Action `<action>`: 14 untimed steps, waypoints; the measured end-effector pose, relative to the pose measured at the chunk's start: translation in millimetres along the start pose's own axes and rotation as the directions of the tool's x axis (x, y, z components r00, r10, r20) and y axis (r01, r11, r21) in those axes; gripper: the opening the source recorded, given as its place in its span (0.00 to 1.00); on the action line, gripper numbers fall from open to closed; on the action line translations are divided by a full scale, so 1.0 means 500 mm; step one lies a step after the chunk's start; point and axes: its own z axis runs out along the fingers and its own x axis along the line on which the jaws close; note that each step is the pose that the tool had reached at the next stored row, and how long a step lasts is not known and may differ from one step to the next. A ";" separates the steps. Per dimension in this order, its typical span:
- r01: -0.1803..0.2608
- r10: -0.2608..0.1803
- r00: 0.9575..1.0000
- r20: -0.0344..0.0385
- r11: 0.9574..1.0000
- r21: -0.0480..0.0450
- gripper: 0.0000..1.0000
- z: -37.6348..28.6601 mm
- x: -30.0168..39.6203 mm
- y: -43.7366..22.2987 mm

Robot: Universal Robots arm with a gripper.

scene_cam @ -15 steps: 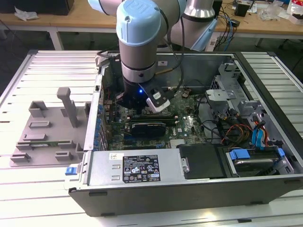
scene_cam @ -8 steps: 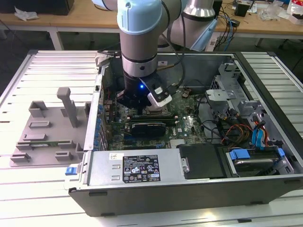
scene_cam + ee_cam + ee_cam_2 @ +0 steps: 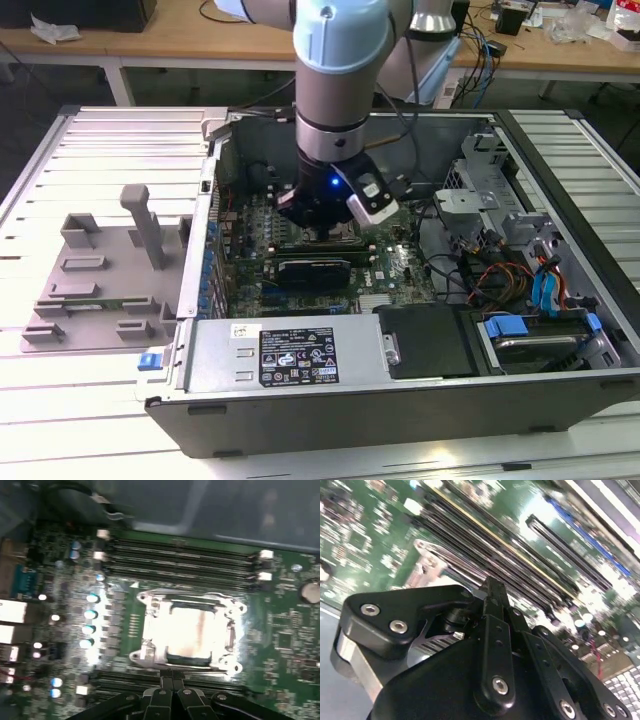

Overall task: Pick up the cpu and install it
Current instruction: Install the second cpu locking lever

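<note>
Here the hand, fingers drawn together and holding nothing visible, hovers just beside the socket frame's edge, where the cpu lies seated.

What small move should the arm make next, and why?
Probably lift straight up a little: the cpu already lies inside the socket frame, and the gripper, shut and empty, hangs close over the frame's edge.
</note>
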 end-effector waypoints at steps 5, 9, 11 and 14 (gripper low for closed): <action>0.000 0.000 1.000 0.000 1.000 0.003 0.11 0.004 -0.009 0.039; 0.001 0.000 1.000 -0.004 0.999 0.035 0.11 -0.012 -0.010 0.045; 0.001 -0.001 1.000 -0.007 0.998 0.058 0.11 -0.014 -0.010 0.046; 0.000 0.000 1.000 -0.008 0.998 0.068 0.11 -0.013 -0.011 0.050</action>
